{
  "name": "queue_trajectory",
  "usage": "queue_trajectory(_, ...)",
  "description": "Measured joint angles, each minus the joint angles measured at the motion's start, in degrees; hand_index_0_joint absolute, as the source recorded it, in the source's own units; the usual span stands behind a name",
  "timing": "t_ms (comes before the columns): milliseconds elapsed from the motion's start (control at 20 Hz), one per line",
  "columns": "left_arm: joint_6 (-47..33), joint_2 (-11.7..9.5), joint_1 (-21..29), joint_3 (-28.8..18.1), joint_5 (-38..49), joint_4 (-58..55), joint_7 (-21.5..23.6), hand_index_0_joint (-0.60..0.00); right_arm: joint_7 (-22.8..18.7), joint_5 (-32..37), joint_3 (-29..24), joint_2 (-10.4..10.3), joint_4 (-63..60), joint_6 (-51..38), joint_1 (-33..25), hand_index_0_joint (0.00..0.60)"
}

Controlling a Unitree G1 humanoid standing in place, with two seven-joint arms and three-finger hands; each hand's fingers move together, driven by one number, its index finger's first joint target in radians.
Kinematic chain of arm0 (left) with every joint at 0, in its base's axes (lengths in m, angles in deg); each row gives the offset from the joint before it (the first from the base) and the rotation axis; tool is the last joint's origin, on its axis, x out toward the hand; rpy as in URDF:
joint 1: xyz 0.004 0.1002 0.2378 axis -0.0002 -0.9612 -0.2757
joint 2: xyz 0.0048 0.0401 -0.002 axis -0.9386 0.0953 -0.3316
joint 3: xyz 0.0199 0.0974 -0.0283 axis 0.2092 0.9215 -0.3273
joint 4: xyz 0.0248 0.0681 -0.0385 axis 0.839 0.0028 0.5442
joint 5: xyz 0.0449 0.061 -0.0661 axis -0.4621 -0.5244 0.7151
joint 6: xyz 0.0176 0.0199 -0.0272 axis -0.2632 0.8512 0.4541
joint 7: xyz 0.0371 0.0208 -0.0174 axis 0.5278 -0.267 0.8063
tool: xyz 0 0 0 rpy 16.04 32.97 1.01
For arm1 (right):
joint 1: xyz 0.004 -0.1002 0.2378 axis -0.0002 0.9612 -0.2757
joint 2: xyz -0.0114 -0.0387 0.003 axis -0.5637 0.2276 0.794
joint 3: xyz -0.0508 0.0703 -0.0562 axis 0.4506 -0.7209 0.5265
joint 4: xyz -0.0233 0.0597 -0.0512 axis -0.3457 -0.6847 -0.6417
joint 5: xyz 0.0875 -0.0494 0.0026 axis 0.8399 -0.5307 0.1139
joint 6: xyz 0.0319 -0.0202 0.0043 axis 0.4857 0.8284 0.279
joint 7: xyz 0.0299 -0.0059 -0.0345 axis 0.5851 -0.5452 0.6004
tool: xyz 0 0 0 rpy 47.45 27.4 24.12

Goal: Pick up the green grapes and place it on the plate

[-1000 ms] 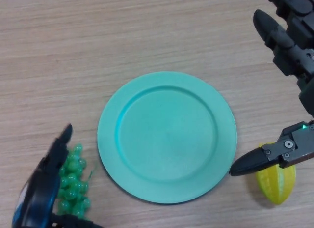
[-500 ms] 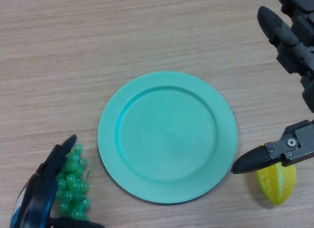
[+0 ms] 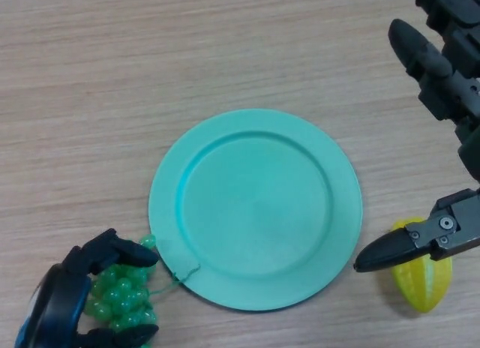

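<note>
A bunch of green grapes (image 3: 124, 297) lies at the bottom left, just off the lower left rim of the teal plate (image 3: 255, 209). Its thin stem reaches onto that rim. My left hand (image 3: 82, 288) is curled round the bunch, one finger over its top and another under it near the bottom edge. The plate holds nothing. My right hand (image 3: 442, 70) stays idle at the right edge with its fingers straight, apart from the plate.
A yellow star fruit (image 3: 424, 280) lies at the lower right, just beyond the plate's rim and partly under my right hand's thumb (image 3: 390, 250). The wooden table (image 3: 112, 78) stretches across the back and left.
My left hand's fingers have curled in round the grapes, and the bunch has shifted right against the plate's rim. The right hand has hardly moved.
</note>
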Motion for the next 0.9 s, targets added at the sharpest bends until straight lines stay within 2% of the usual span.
queue_trajectory(100,-2.30,0.89,-0.70,-1.27,0.83,-3.79,-0.24,-0.600,-0.48,0.25,0.00,0.43,0.00,-0.38,0.00,0.000)
queue_trajectory(300,-5.65,0.88,-0.92,-2.05,2.25,-11.48,0.05,-0.600,-1.88,1.61,0.00,2.30,0.00,-1.84,0.61,0.000)
queue_trajectory(450,-7.05,0.87,3.13,-1.53,-2.48,-14.75,2.77,-0.600,-2.88,1.63,0.01,2.76,0.00,-3.15,0.91,0.000)
queue_trajectory(550,-4.49,0.84,7.16,1.92,-2.57,-20.10,2.82,-0.600,-3.52,2.22,0.01,2.89,0.00,-3.18,0.89,0.000)
queue_trajectory(700,-0.92,0.46,13.12,7.87,-7.28,-22.52,1.30,-0.600,-3.96,3.68,0.01,3.54,0.01,-3.28,0.80,0.000)
queue_trajectory(800,3.06,0.15,14.14,9.96,-7.78,-22.49,-1.75,-0.402,-3.96,3.68,0.01,3.65,0.01,-3.38,0.80,0.000)
queue_trajectory(850,5.07,0.15,14.22,9.94,-6.86,-22.65,-1.94,-0.252,-3.96,3.68,0.00,3.65,0.01,-3.48,0.80,0.000)
queue_trajectory(900,7.27,0.15,14.52,9.92,-4.20,-22.92,-1.94,-0.152,-3.96,3.67,0.00,3.64,0.01,-3.50,0.82,0.000)
